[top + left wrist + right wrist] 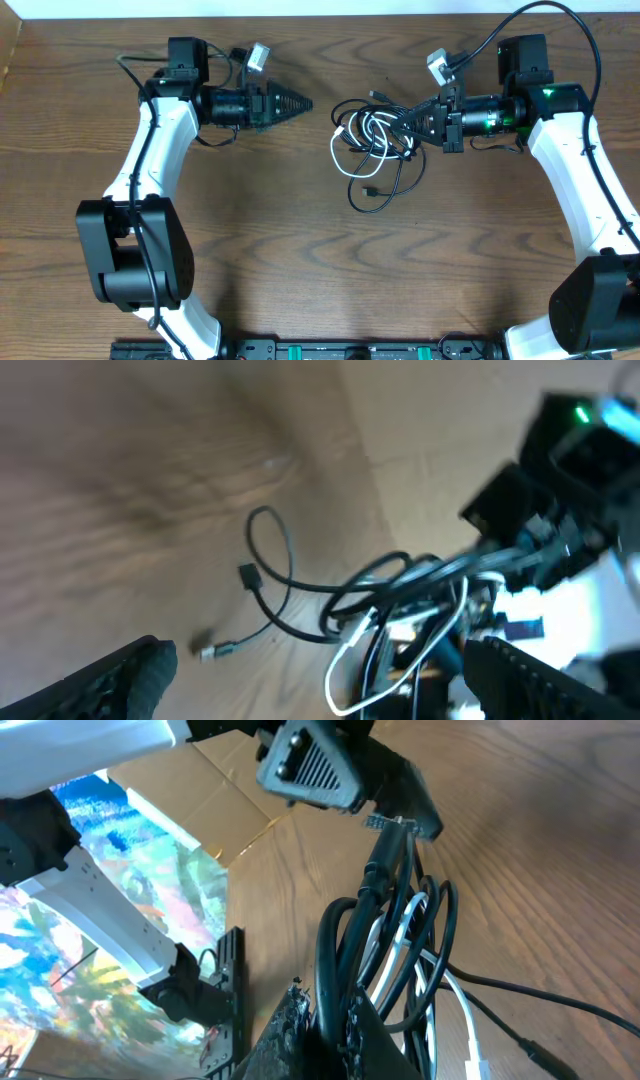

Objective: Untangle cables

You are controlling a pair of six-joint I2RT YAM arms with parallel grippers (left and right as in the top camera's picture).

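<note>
Gripping the cables (372, 135) from their right side, the right gripper (418, 122) has its fingers closed on the bundle; in the right wrist view several black strands and one white strand run together into the closed fingers at the bottom of the frame. The tangle hangs from the right gripper, right of centre above the far half of the wooden table (300, 260), between the two grippers. The white cable (465, 1015) forms loops on the left part of the tangle, interlaced with the black loops. One black cable leaves the tangle toward the near side, curves over the wood and ends in a small plug (372, 190) hanging above the table. A second small plug end projects from the far edge of the tangle. The left gripper (297, 103) points right toward the tangle and stands apart from it, with bare wood between. In the left wrist view its two fingers (130, 680) are at the lower corners of the frame, spread wide, with nothing clamped between them; the cables are beyond the fingertips. The gripped part of the bundle is raised off the table.
</note>
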